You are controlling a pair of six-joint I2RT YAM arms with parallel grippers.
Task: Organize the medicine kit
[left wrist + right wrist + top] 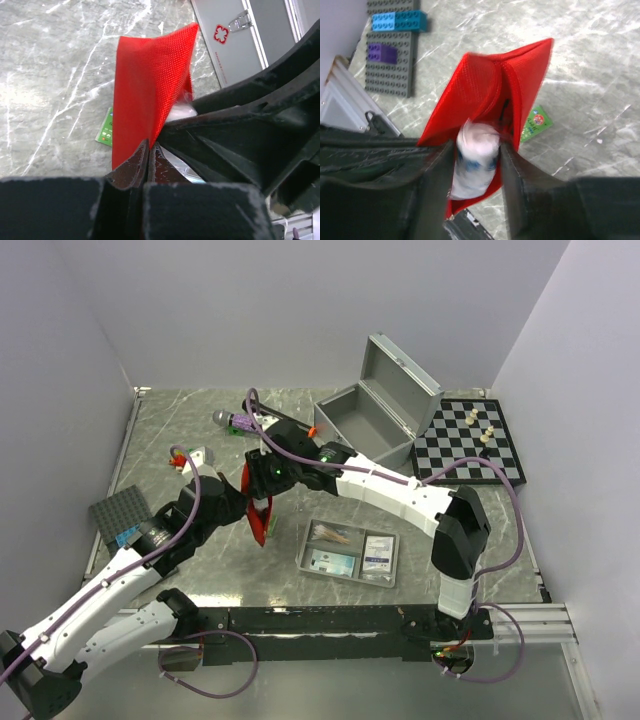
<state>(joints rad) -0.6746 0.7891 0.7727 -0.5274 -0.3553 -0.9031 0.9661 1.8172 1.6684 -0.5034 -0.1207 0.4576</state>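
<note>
Pouch (pixel 150 85), red and woven, is hanging creased front-left of the open silver case (pixel 372 425), left gripper (pixel 148 152) clamping its edge, right gripper (pixel 477 150) straddling a white packet (pixel 475 172) at its mouth, grip unclear.

Red pouch (pixel 260 520) near grey tray (pixel 302 552)

Setting: robot lab test cell | Enclosure: plain pale lilac wall panels (pixel 300 310) on three sides | Surface: grey marble-patterned tabletop (pixel 260 580) edged by aluminium rail (pixel 530 618) | Rig: white-and-black left robot arm (pixel 100 605) and right robot arm (pixel 385 490) bolted to black base bar (pixel 310 621) | Props: black-and-white chessboard (pixel 465 445), dark grey studded building-block plate (pixel 118 512)
</note>
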